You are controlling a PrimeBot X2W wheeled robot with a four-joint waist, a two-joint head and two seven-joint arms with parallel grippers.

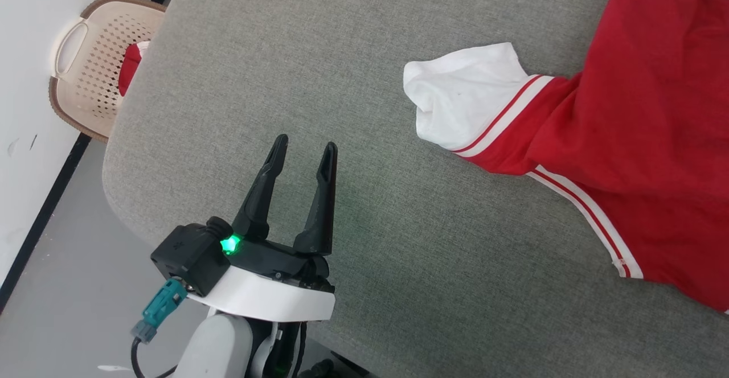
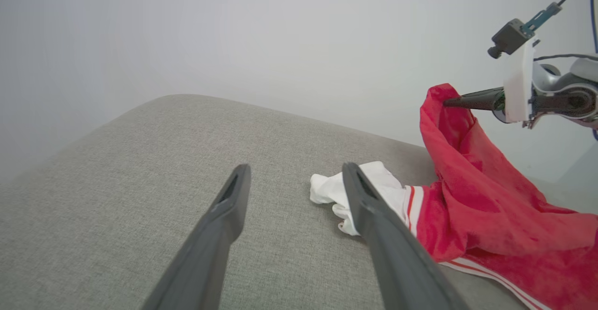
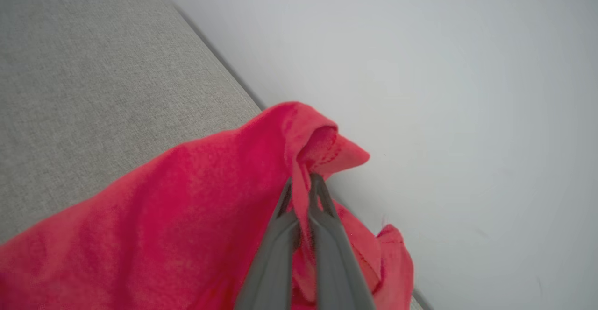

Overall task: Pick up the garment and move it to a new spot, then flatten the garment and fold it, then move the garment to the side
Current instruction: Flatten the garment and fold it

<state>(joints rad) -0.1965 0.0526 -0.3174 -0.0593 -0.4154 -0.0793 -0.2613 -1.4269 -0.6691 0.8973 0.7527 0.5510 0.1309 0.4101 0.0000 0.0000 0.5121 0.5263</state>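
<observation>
While gripping a raised edge of the garment point(image 1: 655, 110), at 3 o'clock over the table point(image 1: 342, 53), with the right end effector point(image 3: 303, 179), holds the left end effector point(image 1: 306, 143) released at 7 o'clock. Pending: relocating, flattening, folding.

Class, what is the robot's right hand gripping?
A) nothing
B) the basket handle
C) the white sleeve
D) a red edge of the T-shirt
D: the right hand is shut on a red fold of the T-shirt, raised above the grey surface.
</observation>
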